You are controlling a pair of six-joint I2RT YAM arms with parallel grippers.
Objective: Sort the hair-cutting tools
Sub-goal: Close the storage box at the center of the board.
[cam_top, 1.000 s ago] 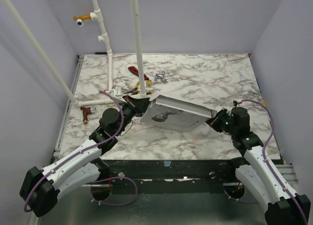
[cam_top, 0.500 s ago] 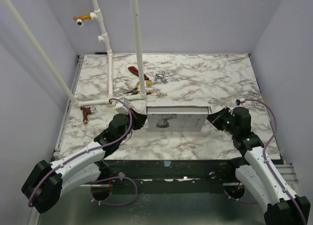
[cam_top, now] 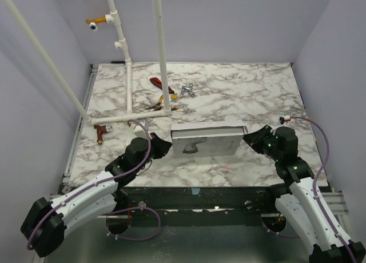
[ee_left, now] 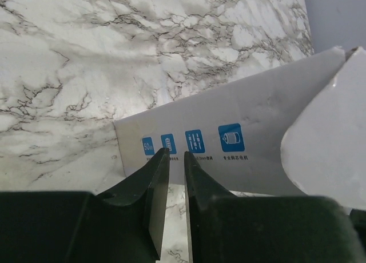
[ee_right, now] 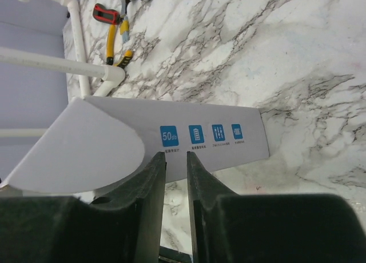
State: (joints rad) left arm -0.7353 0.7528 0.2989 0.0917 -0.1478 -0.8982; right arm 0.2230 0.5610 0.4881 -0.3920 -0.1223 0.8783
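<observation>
No hair-cutting tools show in any view. A white cardboard box [cam_top: 209,140] with a printed picture on its side rests on the marble table [cam_top: 240,91] between my two grippers. My left gripper [cam_top: 166,148] sits just off the box's left end, its jaws a narrow gap apart with nothing between them. In the left wrist view the gripper [ee_left: 176,153] points at the box's side with blue icons [ee_left: 229,143]. My right gripper [cam_top: 249,139] stands just off the right end, also slightly open and empty. In the right wrist view that gripper [ee_right: 176,154] faces the box [ee_right: 200,131] and a rounded flap [ee_right: 86,143].
Red- and yellow-handled hand tools [cam_top: 160,91] and a small silver piece [cam_top: 187,91] lie behind the box near a white pipe frame [cam_top: 128,74]. A reddish-brown T-shaped piece [cam_top: 101,131] lies at the table's left edge. The pliers [ee_right: 108,34] show in the right wrist view.
The box was tilted and held up between both grippers; now it rests level on the table. Both grippers have opened a little and let go of its ends.
</observation>
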